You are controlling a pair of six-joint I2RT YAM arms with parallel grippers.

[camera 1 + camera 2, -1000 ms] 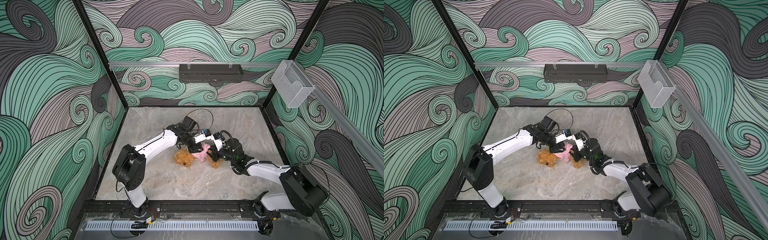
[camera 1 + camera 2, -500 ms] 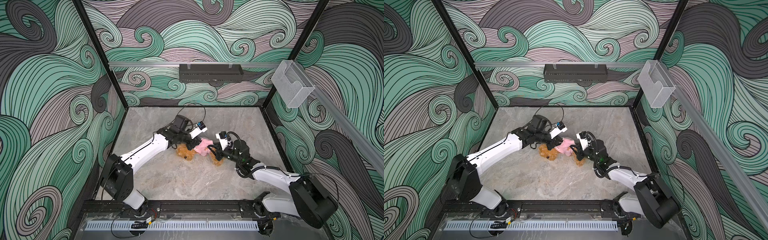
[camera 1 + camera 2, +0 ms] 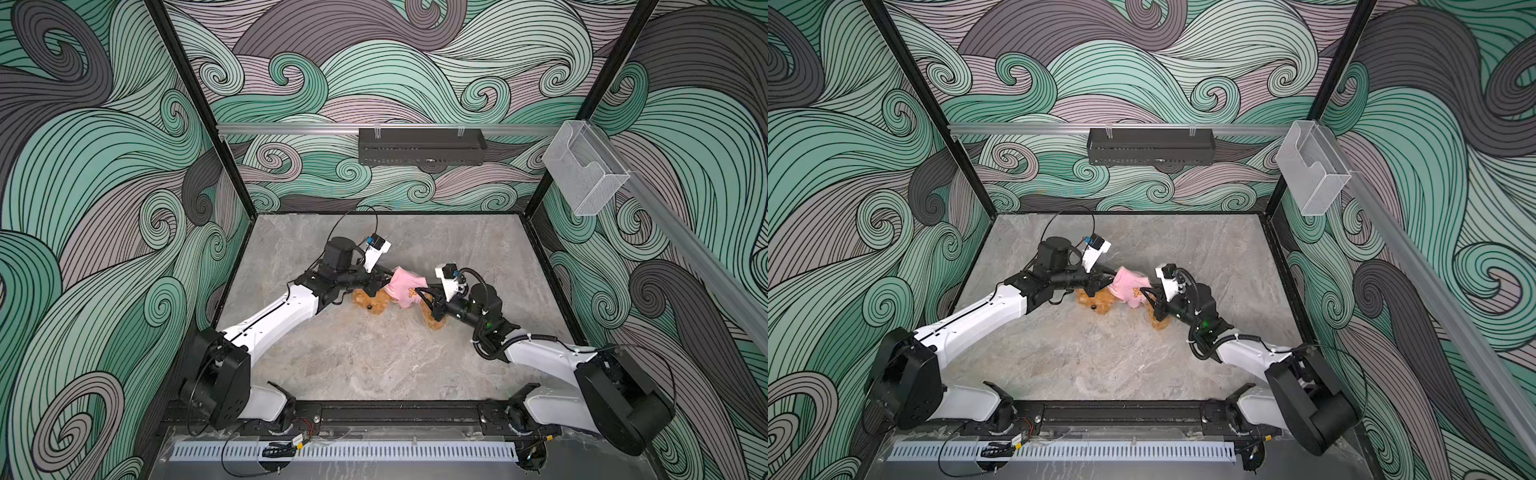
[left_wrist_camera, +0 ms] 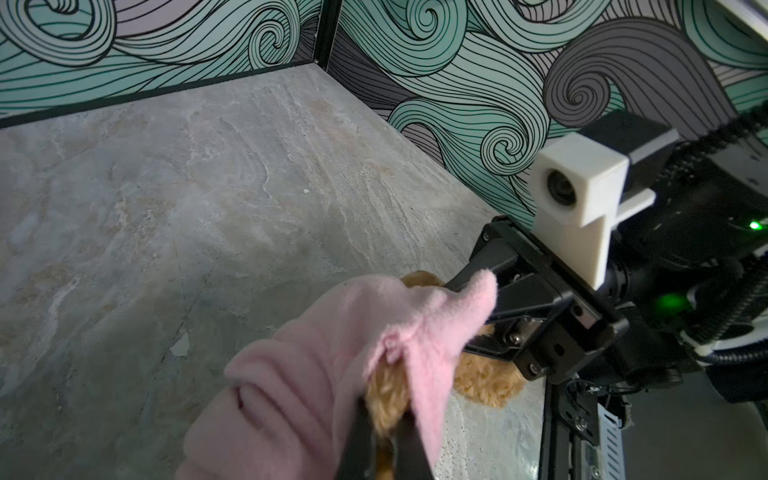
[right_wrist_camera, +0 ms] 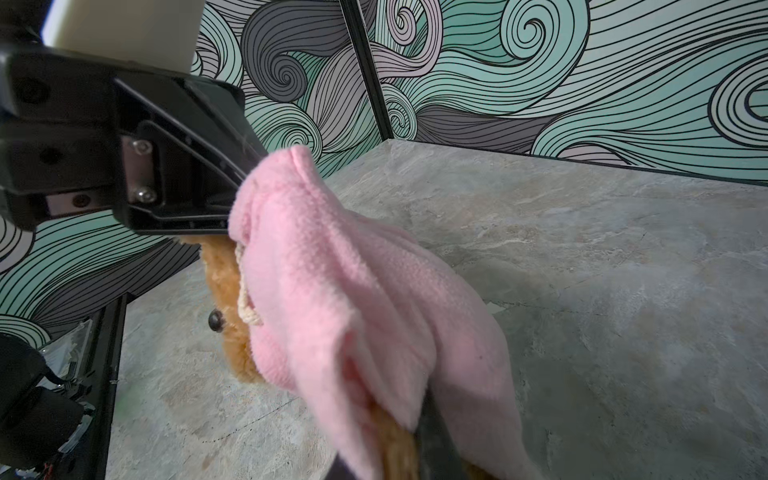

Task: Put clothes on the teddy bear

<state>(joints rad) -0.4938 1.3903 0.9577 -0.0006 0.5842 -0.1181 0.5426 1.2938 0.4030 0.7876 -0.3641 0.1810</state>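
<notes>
Pink fleece and golden fur fill the space around both sets of jaws. The left jaws are clamped shut on the fleece beside a furry limb of the teddy bear (image 4: pixel 388 395), which pokes out of the pink garment (image 4: pixel 311 374) at the bottom centre of the left wrist view. The right jaws stand narrow, pinching the garment's opposite edge at the bottom of the right wrist view. Fur lies right under the fleece there, and I cannot tell whether they catch the bear too.

In both top views the bear is held mid-frame above the grey surface (image 3: pixel 374 365) between the two arms. Its head shows at the garment's lower left and its feet at the lower right.

The garment looks to be over the torso, so the dressing seems well along. It is bunched, so the limbs probably need freeing and the fleece smoothing down.

Counted, there are one bear, one garment, two arms, one black tray (image 3: pixel 422 146) on the back rail and one clear holder (image 3: pixel 584 172) at upper right.
</notes>
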